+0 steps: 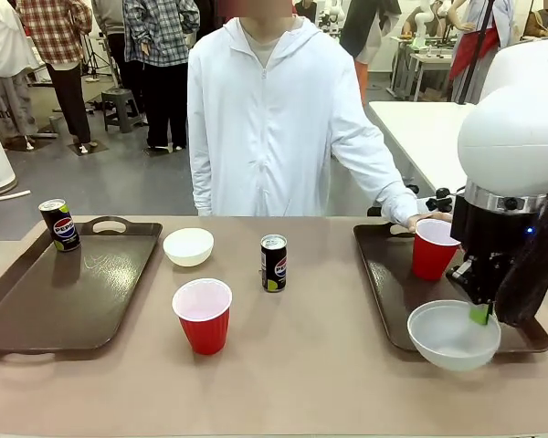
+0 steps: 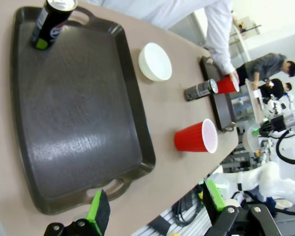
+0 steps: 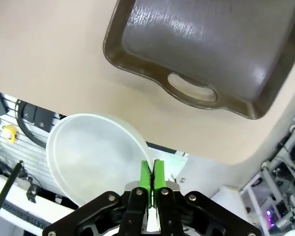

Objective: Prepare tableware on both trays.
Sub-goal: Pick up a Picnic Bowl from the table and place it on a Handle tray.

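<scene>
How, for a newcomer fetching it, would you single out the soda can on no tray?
Look between the left tray and right tray. Right of the white bowl and beyond the red cup stands a slim black can. The other can sits on the left tray; this one on bare tabletop.

The right arm (image 1: 516,119) is a white shell with grey lettering, ending in a silver ring (image 1: 502,201) with dark screws and a blue light. The right pincer (image 3: 152,178) and left pincer (image 2: 156,200) are black with green pads (image 2: 97,212). The person (image 1: 274,119) wears a white zipped hooded jacket.
</scene>
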### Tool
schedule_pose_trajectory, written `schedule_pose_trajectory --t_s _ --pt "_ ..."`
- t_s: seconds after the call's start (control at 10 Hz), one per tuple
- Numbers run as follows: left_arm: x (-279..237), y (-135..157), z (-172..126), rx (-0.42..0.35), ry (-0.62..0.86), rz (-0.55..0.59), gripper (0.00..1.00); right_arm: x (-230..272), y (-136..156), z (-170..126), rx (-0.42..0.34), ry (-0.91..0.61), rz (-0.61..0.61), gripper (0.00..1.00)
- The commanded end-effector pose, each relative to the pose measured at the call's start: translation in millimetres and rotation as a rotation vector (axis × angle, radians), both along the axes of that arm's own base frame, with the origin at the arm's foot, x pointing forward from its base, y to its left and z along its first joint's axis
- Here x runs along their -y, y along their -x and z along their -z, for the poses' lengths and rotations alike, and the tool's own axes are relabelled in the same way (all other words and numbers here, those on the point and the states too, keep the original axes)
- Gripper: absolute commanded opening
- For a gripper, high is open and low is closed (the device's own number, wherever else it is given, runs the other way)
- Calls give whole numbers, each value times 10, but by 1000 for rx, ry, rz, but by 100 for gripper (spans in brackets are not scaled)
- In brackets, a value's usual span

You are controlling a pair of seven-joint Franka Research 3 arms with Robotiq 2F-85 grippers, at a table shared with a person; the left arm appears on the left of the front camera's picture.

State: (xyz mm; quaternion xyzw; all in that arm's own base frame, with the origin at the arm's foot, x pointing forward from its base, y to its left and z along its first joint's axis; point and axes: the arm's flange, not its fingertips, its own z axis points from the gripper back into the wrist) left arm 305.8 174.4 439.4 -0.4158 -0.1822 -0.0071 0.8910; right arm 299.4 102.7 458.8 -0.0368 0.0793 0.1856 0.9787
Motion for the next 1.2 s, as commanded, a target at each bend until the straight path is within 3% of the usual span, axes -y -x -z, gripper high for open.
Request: schedule_pose_trajectory --t_s 0.0,0.3,0.5,0.7,1.1 --pt "-18 9 -4 11 13 2 100 83 -103 -2 50 24 41 3" --pt "-18 9 -4 11 13 2 100 101 -197 46 57 9 67 3" --pt "-18 9 -4 11 13 2 100 316 -584 110 179 -69 205 3" --pt "-18 9 -4 11 13 2 100 511 -894 335 244 -107 278 3" --pt "-18 9 -4 11 13 2 100 628 -1136 788 213 -108 300 3"
